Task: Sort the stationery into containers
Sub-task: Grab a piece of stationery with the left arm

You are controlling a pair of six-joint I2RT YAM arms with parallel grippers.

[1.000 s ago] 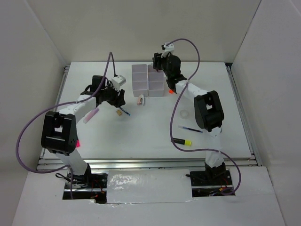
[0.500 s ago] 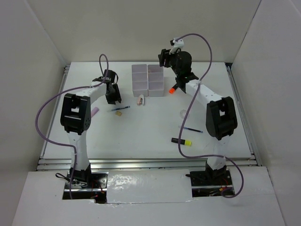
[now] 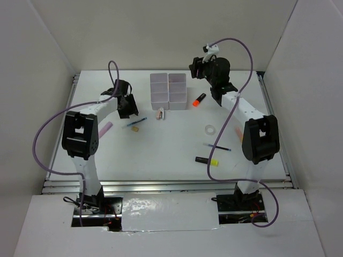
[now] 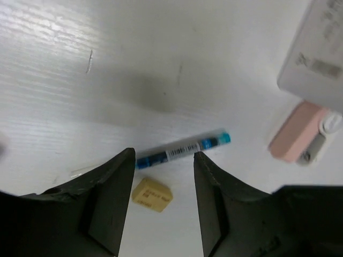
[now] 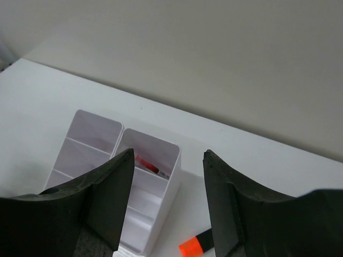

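Orange highlighter (image 3: 199, 98) lies beside bins (image 3: 168, 91); right claw (image 5: 167, 160) has withdrawn.

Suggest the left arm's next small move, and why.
Probably rotate the left gripper crosswise to the blue pen before descending: its jaws stand open and empty above it, but the pen runs from finger to finger, so closing now would likely push its ends, not pinch it.

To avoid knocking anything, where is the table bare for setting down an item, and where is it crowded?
Bare: the near middle, between the pink marker and the yellow highlighter. Crowded: between the bins and the tan eraser.
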